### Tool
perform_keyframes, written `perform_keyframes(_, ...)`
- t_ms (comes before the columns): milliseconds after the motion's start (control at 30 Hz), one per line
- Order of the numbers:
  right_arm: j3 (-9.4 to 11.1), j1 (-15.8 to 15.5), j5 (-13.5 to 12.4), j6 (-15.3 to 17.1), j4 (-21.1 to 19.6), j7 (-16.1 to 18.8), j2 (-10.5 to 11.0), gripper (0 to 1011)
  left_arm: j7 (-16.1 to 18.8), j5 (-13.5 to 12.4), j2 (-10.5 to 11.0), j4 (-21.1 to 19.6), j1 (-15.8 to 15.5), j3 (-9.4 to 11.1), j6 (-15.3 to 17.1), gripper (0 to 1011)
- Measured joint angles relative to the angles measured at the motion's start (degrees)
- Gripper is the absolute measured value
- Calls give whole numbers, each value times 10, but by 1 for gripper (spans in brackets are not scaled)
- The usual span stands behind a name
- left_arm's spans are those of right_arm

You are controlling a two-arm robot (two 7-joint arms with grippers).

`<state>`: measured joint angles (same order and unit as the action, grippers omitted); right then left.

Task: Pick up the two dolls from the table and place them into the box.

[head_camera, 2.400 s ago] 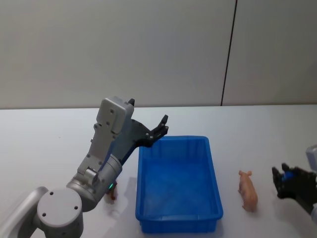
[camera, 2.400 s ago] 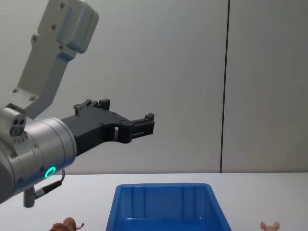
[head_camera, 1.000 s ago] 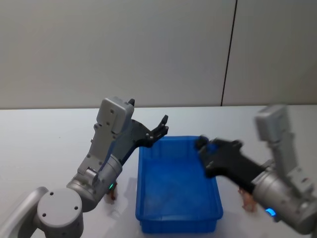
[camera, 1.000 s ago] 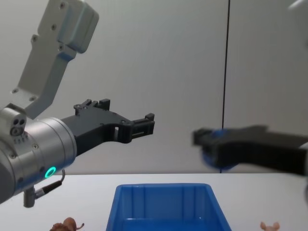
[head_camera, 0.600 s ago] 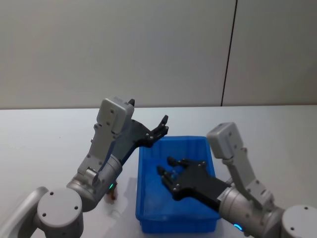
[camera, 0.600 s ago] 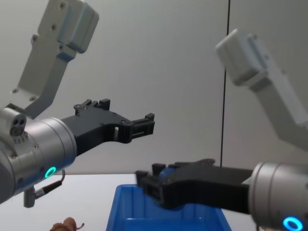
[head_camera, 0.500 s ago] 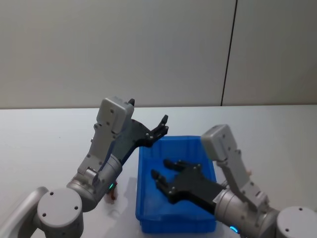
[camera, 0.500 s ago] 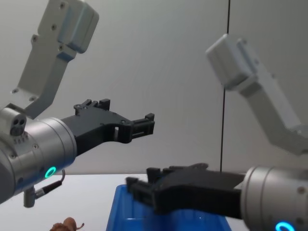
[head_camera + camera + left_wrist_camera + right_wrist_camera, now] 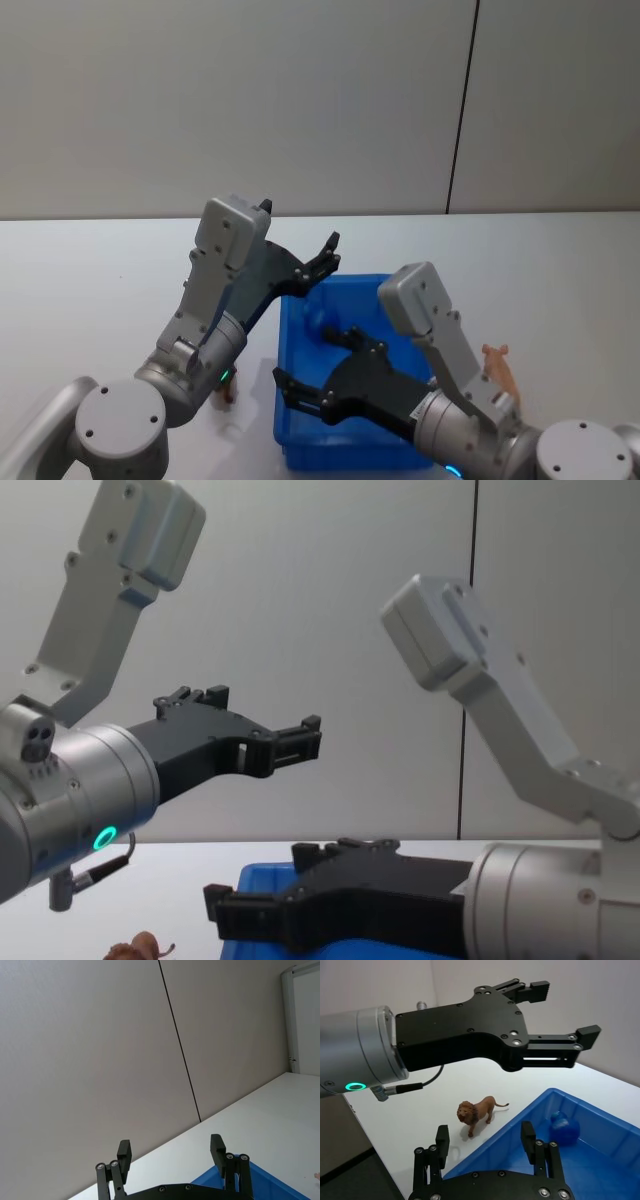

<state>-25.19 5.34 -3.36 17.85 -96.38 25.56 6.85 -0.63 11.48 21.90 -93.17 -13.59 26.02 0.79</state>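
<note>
— So, where do the two dolls stand against the box (image 9: 290,340)?

— Both are outside it, on the worktop (image 9: 90,290). The reddish-brown doll (image 9: 476,1112), a little lion, stands upright on its four legs just beside the box's left wall, apart from the rim. The pale pink doll (image 9: 500,372) is on the other side, near the box's right wall, partly hidden behind the right arm.

— And the left gripper (image 9: 325,256)?

— It hangs in the air above the box's far left corner, well clear of the worktop. Its fingers are spread wide, with nothing between them.

— What about the right gripper (image 9: 315,365)?

— It reaches across the box from the right side and hovers over the near left part, close to the left rim. In the right wrist view its two fingers are parted with only air between them. The box's left rim lies below them, and the lion stands just past that rim.

— Anything inside the box?

— One small rounded blue thing (image 9: 565,1127) lies on the box's floor, close to the left wall. I cannot tell what it is.
</note>
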Motion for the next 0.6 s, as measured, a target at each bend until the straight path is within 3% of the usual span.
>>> perform_keyframes(233,14,0,-12,-9,-1,-12,12,1000,0,0,0,0,0,0,0,1001)
perform_keyframes(600,67,-11,-65,-32,-26,-37,64,1001,0,0,0,0,0,0,0,1001)
